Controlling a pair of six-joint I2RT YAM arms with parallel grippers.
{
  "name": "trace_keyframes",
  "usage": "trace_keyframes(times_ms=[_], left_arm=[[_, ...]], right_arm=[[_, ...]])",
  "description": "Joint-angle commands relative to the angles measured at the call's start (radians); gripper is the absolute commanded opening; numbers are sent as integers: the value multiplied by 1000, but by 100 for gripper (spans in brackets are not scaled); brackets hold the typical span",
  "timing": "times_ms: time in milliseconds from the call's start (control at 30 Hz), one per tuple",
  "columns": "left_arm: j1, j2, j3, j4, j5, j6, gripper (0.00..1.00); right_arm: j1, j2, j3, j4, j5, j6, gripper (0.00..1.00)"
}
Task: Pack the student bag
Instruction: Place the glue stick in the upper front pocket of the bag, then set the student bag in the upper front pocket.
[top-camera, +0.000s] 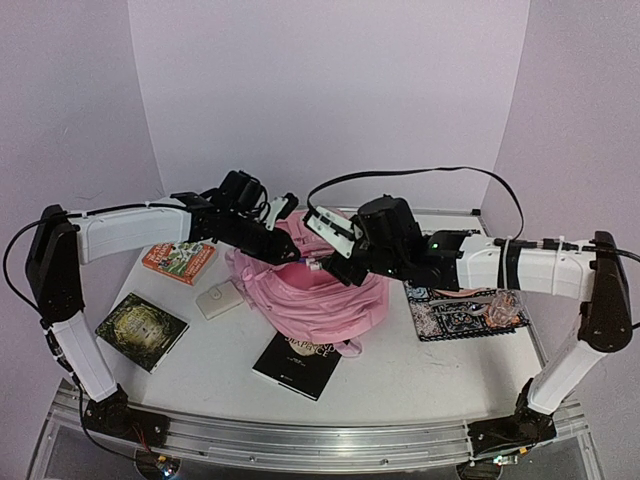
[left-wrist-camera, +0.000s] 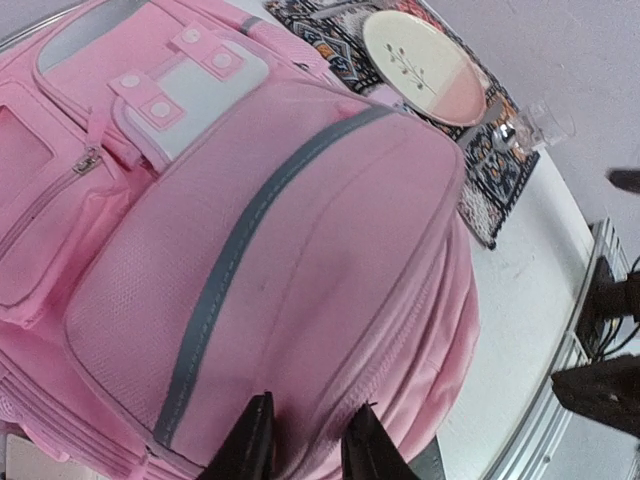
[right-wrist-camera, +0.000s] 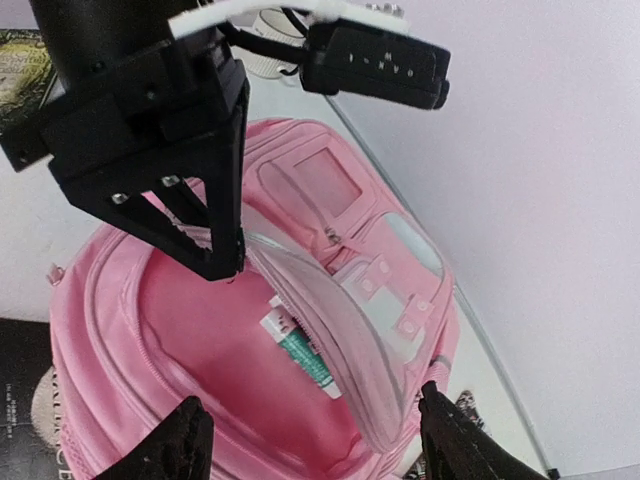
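The student bag (top-camera: 312, 292), a big pink backpack, lies at the table's middle. It also fills the left wrist view (left-wrist-camera: 300, 230) and the right wrist view (right-wrist-camera: 200, 330). My left gripper (top-camera: 288, 246) is shut on the edge of the bag's front flap (right-wrist-camera: 330, 330) and holds it up, with pink fabric between its fingertips (left-wrist-camera: 250, 440). The main compartment is open, and a green and white tube-shaped item (right-wrist-camera: 300, 355) lies inside. My right gripper (right-wrist-camera: 315, 445) is wide open and empty just above the opening, right beside the left gripper (right-wrist-camera: 215, 255).
An orange book (top-camera: 180, 260), a small white case (top-camera: 218, 299) and a dark gold-patterned book (top-camera: 142, 328) lie left of the bag. A black book (top-camera: 297, 365) lies in front. A patterned mat (top-camera: 465, 315) with a plate (left-wrist-camera: 420, 65) and a glass (left-wrist-camera: 550, 120) is on the right.
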Motion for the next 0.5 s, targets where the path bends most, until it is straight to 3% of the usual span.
trace_keyframes(times_ms=[0,267,467], left_arm=[[-7,-137,-81,70,-25,-71,34],[21,-265,-251,132,-146,-145,54],[44,-244,-312,139,-170,0,61]], right_arm=[[0,-26,-2,-36,-84,199,72],[-1,13,40,-73,-114,347,77],[-97,75,105,-175,-125,464,78]])
